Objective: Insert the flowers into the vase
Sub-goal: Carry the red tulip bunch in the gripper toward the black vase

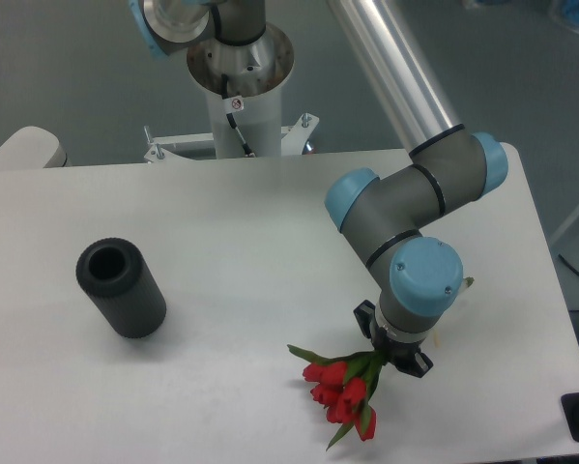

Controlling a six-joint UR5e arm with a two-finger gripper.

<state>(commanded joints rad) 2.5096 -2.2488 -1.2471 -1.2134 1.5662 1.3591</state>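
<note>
Camera view: flowers (343, 389) are held above the bench (250, 242) in the jaws, whose opening is hidden; vase (121, 288) stands well apart.

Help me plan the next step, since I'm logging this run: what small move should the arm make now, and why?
Probably a straight lift. The hand sits low over the flowers' stems, seemingly gripping them, though its fingers are hidden. The buds hang near the table's front edge, and the vase stands far off on the other side, so raise before carrying across.

The vase (121, 288) stands well left of the flowers (343, 391) (only the vase on table (241, 222)).
</note>
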